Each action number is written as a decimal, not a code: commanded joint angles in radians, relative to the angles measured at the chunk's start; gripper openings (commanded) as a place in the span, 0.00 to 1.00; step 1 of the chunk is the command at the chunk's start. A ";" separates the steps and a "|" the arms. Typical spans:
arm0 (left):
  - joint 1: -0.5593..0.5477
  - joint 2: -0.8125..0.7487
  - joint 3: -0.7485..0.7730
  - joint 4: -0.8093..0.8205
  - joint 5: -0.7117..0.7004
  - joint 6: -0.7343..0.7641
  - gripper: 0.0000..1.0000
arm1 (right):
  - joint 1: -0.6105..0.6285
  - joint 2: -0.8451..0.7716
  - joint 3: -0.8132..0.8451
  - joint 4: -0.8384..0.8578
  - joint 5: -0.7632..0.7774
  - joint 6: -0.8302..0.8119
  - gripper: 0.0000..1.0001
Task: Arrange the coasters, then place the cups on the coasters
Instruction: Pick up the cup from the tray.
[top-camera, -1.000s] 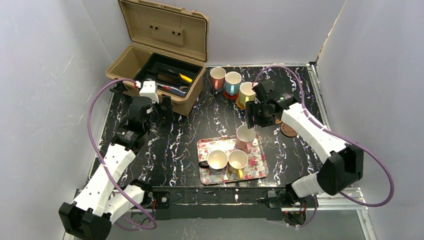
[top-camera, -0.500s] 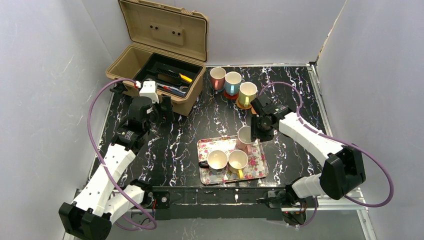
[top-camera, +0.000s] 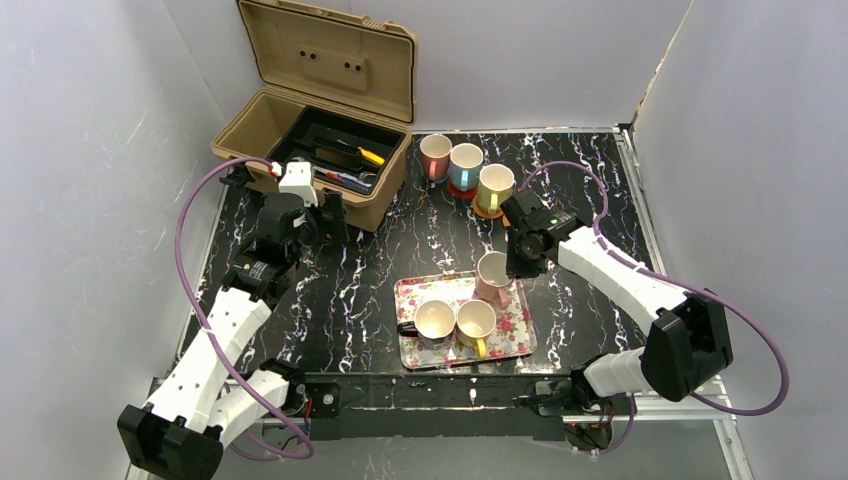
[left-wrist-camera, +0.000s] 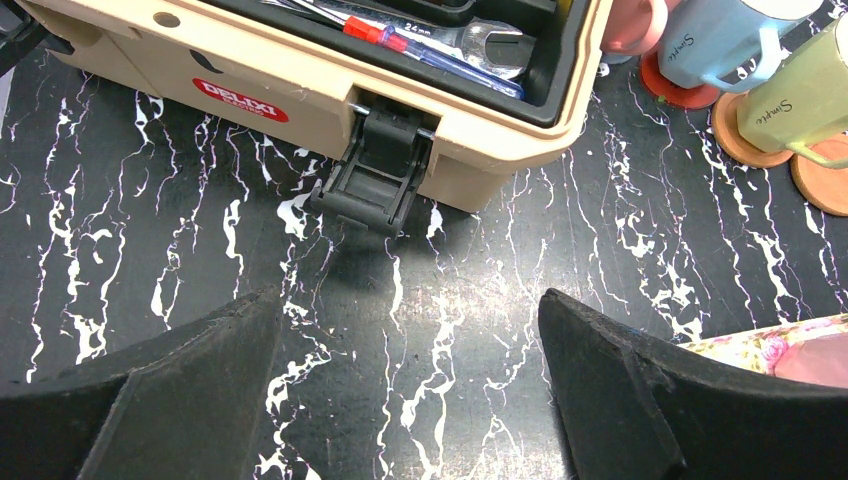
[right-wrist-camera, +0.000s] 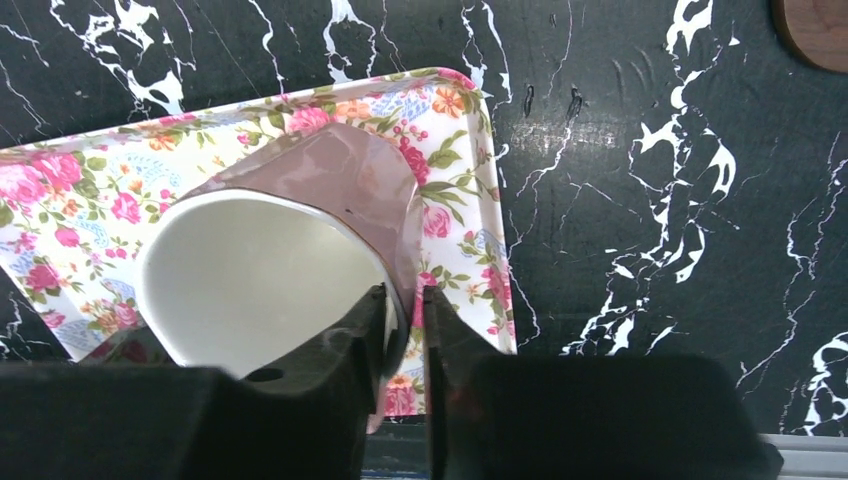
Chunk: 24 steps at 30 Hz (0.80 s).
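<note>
A pink cup (top-camera: 491, 272) (right-wrist-camera: 350, 180) stands tilted on the far right part of the floral tray (top-camera: 518, 327) (right-wrist-camera: 70, 190). My right gripper (top-camera: 513, 266) (right-wrist-camera: 405, 300) is shut on its rim, one finger inside and one outside. Two more cups (top-camera: 434, 320) (top-camera: 476, 322) sit on the tray. At the back, a pink cup (top-camera: 435, 156), a blue cup (top-camera: 465, 165) and a yellow cup (top-camera: 494, 186) stand on coasters (left-wrist-camera: 675, 88) (left-wrist-camera: 748, 145). A bare orange coaster (left-wrist-camera: 825, 180) and a brown coaster (right-wrist-camera: 815, 30) lie beside them. My left gripper (top-camera: 335, 215) (left-wrist-camera: 408, 300) hangs open over the table.
An open tan toolbox (top-camera: 310, 130) (left-wrist-camera: 300, 90) holding tools stands at the back left, its black latch facing my left gripper. Grey walls enclose the black marbled table (top-camera: 420, 240) on three sides.
My right arm swung from the back coasters toward the tray, lowered over the pink cup and narrowed its jaws onto the rim. The left arm has not moved.
</note>
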 joint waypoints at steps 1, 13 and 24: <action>0.002 -0.008 -0.005 -0.009 -0.011 0.004 0.98 | 0.003 0.001 0.024 0.005 0.048 0.007 0.22; 0.002 -0.014 -0.005 -0.011 -0.015 0.003 0.98 | 0.002 -0.058 0.145 -0.084 0.143 0.017 0.01; 0.001 -0.015 -0.005 -0.010 -0.013 0.003 0.98 | -0.136 -0.041 0.325 -0.113 0.176 -0.071 0.01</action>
